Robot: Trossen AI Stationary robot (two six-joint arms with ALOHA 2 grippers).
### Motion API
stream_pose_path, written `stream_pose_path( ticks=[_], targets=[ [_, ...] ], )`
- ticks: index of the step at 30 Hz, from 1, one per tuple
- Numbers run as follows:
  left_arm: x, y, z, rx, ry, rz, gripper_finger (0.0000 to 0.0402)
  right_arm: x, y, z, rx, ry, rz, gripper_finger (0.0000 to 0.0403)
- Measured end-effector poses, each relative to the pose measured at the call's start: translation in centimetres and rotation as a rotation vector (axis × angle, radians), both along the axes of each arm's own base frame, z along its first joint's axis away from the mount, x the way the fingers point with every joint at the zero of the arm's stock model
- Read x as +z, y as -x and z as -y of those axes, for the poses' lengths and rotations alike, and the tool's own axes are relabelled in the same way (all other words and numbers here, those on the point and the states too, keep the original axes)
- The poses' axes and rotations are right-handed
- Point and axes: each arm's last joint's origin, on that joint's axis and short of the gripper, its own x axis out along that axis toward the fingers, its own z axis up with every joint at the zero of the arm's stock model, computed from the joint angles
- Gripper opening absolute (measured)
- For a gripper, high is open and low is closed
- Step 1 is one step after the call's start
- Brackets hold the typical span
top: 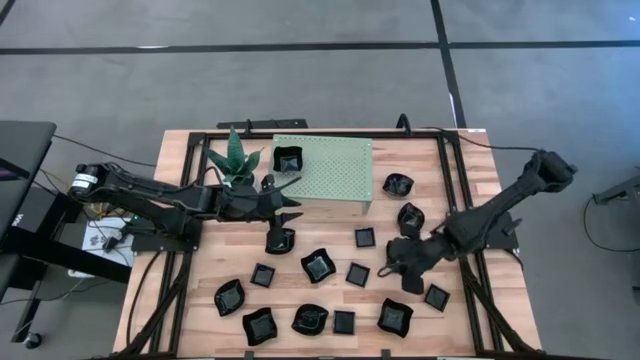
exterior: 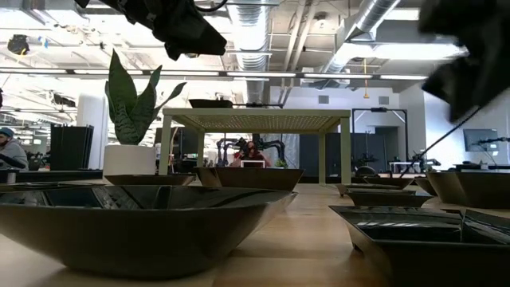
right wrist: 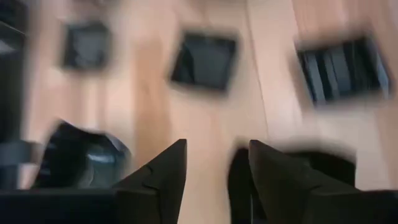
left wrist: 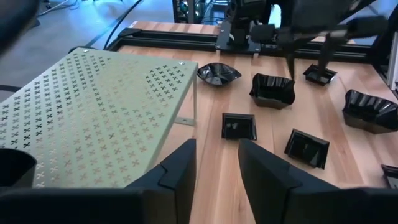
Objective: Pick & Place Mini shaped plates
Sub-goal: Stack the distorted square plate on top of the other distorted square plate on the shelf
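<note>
Both arms stand empty-handed between picks, one dish already up on the stand.

From above, the left gripper hangs with fingers apart beside the pale green perforated metal stand, which holds one glossy black mini plate at its corner; the other small glossy black dishes lie scattered toward the table's near edge. The right gripper, parted and holding nothing, hovers among them. At table height, the potted green plant stands near the stand, likely crowding the left arm's approach. The left wrist shows spread fingers empty; next comes a descent onto a rim.

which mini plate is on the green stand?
The lobed black plate at the stand's corner nearest the potted plant; all others lie on the wooden table.
</note>
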Motion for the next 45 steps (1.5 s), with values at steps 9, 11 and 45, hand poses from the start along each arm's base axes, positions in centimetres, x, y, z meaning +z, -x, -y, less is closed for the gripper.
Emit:
stream_pose_path(
  ticks=[9,11,45],
  targets=[
    [0.0,0.0,0.0,0.003,0.007,0.001,0.0118,-2.6,0.4,-1.0,-0.059,0.032,-0.193,0.016],
    [0.0,0.0,0.0,0.003,0.007,0.001,0.0118,-3.1,0.4,-1.2,-0.045,0.028,-0.227,0.016],
    [0.4,-1.4,1.9,-0.278,0.104,0.125,0.0115,2.5,-5.8,-1.0,0.073,0.135,-0.006,0.0002]
  ],
)
